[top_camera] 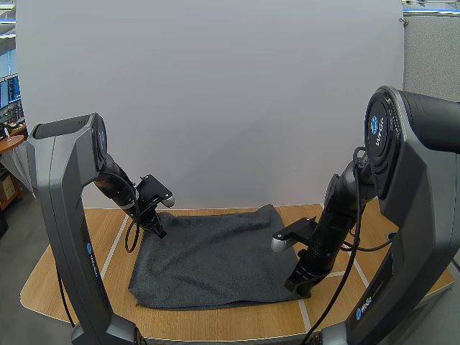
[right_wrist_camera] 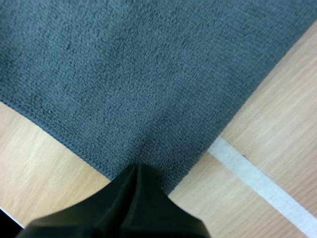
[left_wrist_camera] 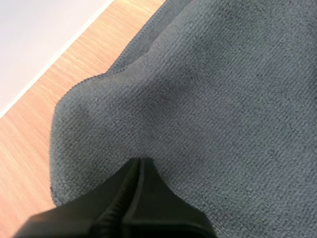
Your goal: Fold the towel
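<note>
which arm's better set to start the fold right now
Left, probably. The left gripper is shut on the towel at its far left corner, and the cloth is smooth at its tips. The right gripper rests shut at the near right corner, which lies flat.

The towel [top_camera: 215, 255] lies on the table [top_camera: 72, 287], left tool [top_camera: 159, 233] at its far-left corner, right tool [top_camera: 296, 286] near-right.

Left claw [top_camera: 159, 231], right claw [top_camera: 297, 285]: both closed.
</note>
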Action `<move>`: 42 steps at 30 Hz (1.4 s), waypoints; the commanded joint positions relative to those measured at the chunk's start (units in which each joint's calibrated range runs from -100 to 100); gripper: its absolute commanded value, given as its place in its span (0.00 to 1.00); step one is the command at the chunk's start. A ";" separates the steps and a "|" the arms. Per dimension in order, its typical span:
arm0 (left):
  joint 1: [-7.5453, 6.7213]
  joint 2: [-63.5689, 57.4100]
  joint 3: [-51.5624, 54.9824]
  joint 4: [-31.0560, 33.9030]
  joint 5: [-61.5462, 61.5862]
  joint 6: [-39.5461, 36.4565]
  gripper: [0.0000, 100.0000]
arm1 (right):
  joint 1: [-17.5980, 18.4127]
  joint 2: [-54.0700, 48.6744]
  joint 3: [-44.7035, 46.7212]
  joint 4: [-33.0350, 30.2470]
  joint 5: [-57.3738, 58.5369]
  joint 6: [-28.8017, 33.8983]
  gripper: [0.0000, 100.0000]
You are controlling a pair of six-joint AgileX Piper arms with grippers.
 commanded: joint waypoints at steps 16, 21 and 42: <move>0.11 0.21 -0.28 0.68 -0.49 -0.18 0.00 | -0.19 -0.85 1.49 -4.74 -3.73 2.05 0.00; 0.83 0.21 -0.28 1.23 -1.85 -0.18 0.00 | -0.19 -0.85 2.21 -4.98 -4.42 2.15 0.00; 1.23 -7.19 -2.17 -2.56 4.32 -1.23 0.15 | -0.19 -5.29 2.06 1.85 -5.56 0.54 0.00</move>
